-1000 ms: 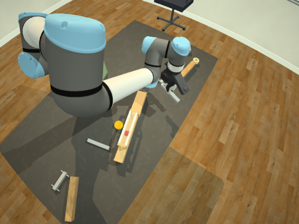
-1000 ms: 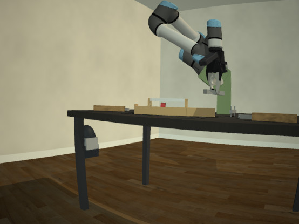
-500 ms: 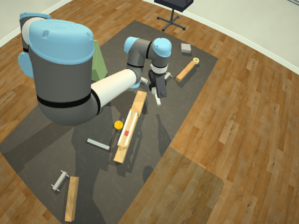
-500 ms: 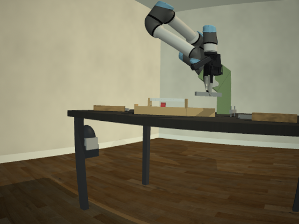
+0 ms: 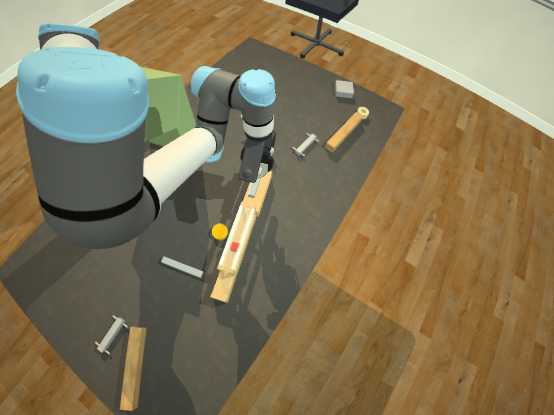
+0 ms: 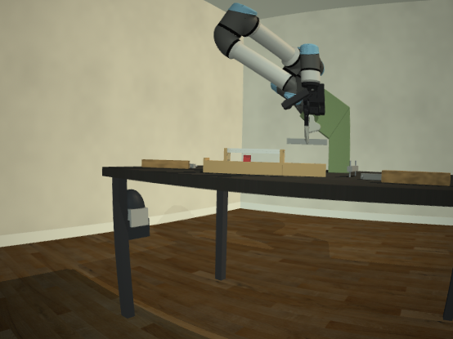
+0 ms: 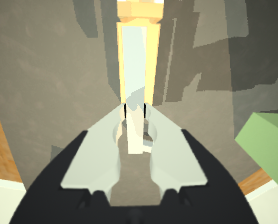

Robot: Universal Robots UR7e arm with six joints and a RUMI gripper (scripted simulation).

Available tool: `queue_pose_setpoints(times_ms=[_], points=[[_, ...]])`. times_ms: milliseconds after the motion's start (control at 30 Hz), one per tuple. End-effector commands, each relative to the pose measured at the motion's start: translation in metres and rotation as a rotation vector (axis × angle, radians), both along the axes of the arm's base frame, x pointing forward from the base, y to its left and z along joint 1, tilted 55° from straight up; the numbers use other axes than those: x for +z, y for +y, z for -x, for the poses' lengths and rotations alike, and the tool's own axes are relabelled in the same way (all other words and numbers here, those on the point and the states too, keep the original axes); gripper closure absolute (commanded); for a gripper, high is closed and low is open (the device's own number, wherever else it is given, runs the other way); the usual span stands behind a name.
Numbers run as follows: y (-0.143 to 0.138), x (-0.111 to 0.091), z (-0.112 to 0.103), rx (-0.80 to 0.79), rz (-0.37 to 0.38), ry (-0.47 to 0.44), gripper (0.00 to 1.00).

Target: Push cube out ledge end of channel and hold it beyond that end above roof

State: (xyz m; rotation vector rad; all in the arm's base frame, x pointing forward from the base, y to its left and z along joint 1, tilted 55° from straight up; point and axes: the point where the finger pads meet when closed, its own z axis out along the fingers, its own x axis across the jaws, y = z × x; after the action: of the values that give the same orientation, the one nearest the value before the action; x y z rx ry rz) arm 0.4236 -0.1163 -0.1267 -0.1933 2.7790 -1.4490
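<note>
The red cube [image 5: 234, 246] [image 6: 247, 158] is sitting inside the channel [image 5: 240, 236] [image 6: 254, 150], beneath its clear roof and nearer the end with the short ledge and raised lip [image 5: 220, 291] [image 6: 206, 159]. The longer ledge [image 5: 260, 196] [image 6: 304, 170] [image 7: 152, 60] is extending from the opposite end. Above this longer ledge, the gripper [image 5: 261, 167] [image 6: 307, 140] [image 7: 135, 104] is pointing downward, its jaws pinching a straight pale grey bar [image 5: 254, 189] [image 6: 294, 141] [image 7: 135, 55]; the bar is lying level, roughly in line with the channel and well apart from the cube. A yellow disc [image 5: 220, 231] is resting just beside the channel, and a loose grey bar [image 5: 181, 267] is lying near it on the dark table [image 5: 280, 316] [image 6: 286, 189] [image 7: 60, 75]. Farther out, a wooden block with a ring at its end [image 5: 344, 132] is lying near a grey bar with crosspieces [image 5: 305, 145], and a pale grey block [image 5: 344, 89] is occupying a place near the table's far edge.
</note>
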Motion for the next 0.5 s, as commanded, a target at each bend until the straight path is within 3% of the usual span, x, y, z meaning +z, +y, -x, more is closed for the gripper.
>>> queue_pose_setpoints(times_ms=[0, 200, 467], points=[[-0.001, 0.002, 0.004, -0.009, -0.001, -0.021, 1.00], [-0.005, -0.001, 0.004, -0.009, -0.001, -0.022, 1.00], [-0.031, -0.019, 0.002, -0.009, -0.001, -0.022, 1.00]])
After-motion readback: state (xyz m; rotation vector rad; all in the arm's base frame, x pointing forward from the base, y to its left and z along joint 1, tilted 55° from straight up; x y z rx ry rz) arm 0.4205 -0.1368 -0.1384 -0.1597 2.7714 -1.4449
